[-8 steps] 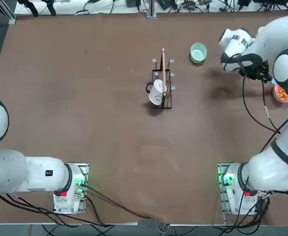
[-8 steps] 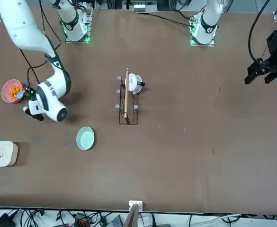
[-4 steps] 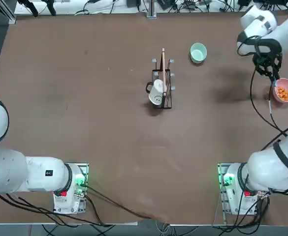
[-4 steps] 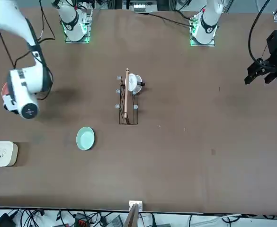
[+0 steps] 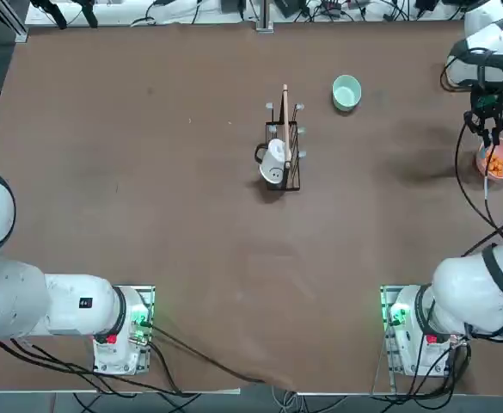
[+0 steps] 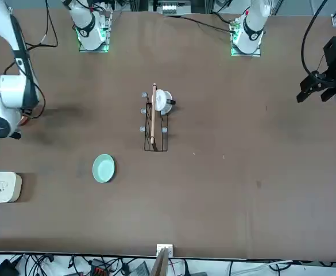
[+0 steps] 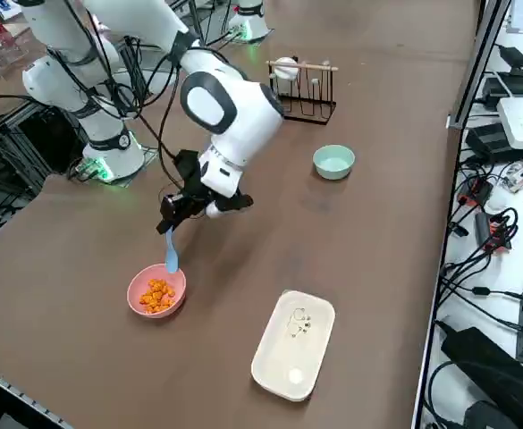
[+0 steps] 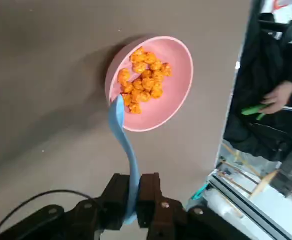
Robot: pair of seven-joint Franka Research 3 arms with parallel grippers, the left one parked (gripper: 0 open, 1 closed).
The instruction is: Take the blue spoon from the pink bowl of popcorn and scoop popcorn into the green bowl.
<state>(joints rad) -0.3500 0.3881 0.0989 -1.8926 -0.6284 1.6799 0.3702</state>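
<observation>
even, bright overhead light, soft shadows.
my arm throws a blurred dark patch on the table (image 5: 191,232); the pink bowl (image 8: 178,80) casts a soft shadow to one side in my wrist view. no glare; the room past the table edge is blurred.

Light-blue spoon (image 8: 122,135), salmon-pink bowl (image 8: 178,95), orange popcorn (image 8: 143,80), mint-green bowl (image 5: 346,92)

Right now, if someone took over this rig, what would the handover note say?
Right gripper: shut on the blue spoon by its handle, held above the pink bowl, spoon tip at the bowl's rim.
Popcorn: all in the pink bowl, near the table's right edge.
Green bowl: apart on the table, no popcorn in it.
Done: spoon picked up. Left: scoop, carry to the green bowl, tip out.
</observation>
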